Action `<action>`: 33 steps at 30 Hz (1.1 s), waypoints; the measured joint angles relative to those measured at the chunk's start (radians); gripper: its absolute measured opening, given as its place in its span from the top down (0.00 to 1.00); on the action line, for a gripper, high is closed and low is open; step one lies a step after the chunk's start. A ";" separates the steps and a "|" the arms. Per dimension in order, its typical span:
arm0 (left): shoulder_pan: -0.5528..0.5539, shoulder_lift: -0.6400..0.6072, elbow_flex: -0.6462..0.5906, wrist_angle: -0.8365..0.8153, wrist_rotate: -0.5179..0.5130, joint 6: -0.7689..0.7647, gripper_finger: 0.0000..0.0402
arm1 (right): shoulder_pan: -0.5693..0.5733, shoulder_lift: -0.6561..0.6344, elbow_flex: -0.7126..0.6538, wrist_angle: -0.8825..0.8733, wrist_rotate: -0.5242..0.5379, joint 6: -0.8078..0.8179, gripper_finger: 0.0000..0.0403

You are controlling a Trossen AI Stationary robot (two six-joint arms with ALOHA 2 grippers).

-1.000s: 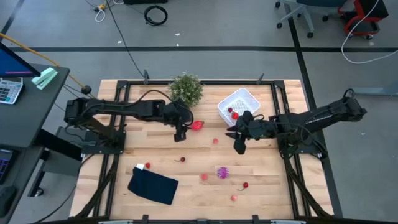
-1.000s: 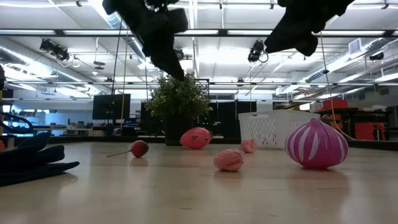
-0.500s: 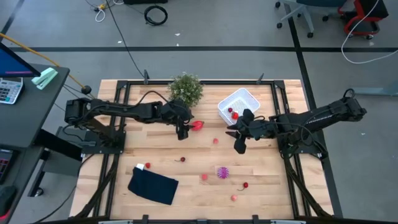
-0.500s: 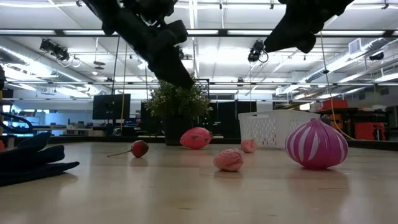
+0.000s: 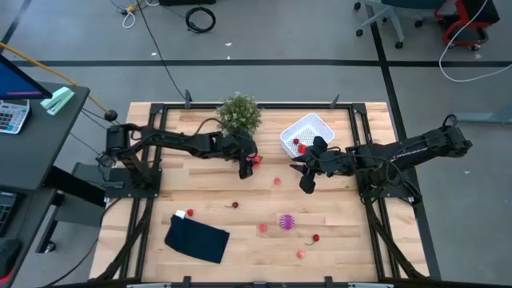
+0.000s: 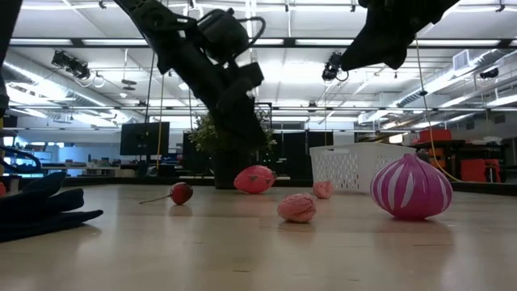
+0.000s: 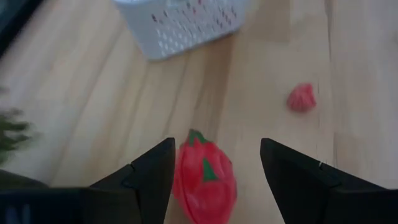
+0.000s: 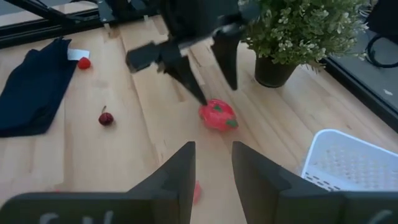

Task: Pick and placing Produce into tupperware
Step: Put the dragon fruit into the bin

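My left gripper (image 5: pixel 248 166) is open and hovers just above a red fruit with green leaves (image 5: pixel 256 161) that lies on the table between the plant and the basket. In the left wrist view the fruit (image 7: pixel 205 180) shows between the two fingers, nearer one of them. The right wrist view shows the left gripper (image 8: pixel 217 93) spread over the fruit (image 8: pixel 217 115). The white basket (image 5: pixel 312 126) holds a few red fruits (image 5: pixel 298 145). My right gripper (image 5: pixel 306 186) waits above the table near the basket, open by a narrow gap (image 8: pixel 213 174).
Loose produce lies on the near half: a pink piece (image 5: pixel 278 181), a cherry (image 5: pixel 234 205), a spiky purple piece (image 5: pixel 287 221), more red bits (image 5: pixel 316 238). A dark blue cloth (image 5: pixel 197 238) is near left. A potted plant (image 5: pixel 239 114) stands just behind my left gripper.
My left gripper has moved toward the table's right and far edge and come down over the red fruit, staying open. The fruit has not moved.
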 joint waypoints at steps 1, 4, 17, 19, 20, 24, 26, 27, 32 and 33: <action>0.000 0.011 0.000 -0.002 0.000 -0.004 0.39 | -0.002 0.000 0.000 0.000 0.000 0.000 0.72; 0.002 0.041 0.000 -0.001 -0.002 -0.007 0.39 | -0.005 0.000 0.000 0.000 0.000 0.000 0.72; 0.002 0.130 0.000 0.003 -0.003 0.039 0.36 | -0.005 0.000 0.000 0.000 0.000 0.010 0.72; 0.002 0.139 0.002 0.007 -0.003 0.038 0.35 | -0.005 0.000 0.000 0.000 0.000 0.010 0.72; 0.002 0.139 0.001 0.002 -0.003 0.037 0.35 | -0.005 0.000 0.000 0.000 0.000 0.010 0.72; 0.002 0.139 0.001 0.004 -0.003 0.035 0.36 | -0.005 0.000 0.000 0.000 0.000 0.010 0.72; 0.002 0.139 0.001 0.005 -0.003 0.014 0.37 | -0.005 0.000 0.000 0.000 0.000 0.011 0.72; 0.002 0.139 0.001 0.004 -0.003 0.005 0.38 | -0.005 0.000 0.000 0.000 0.000 0.011 0.72; 0.001 0.138 0.001 0.006 -0.003 -0.034 0.41 | -0.005 0.000 0.000 0.000 0.000 0.011 0.72; 0.001 0.138 0.001 0.007 -0.003 -0.035 0.41 | -0.005 0.000 0.000 0.000 0.000 0.011 0.72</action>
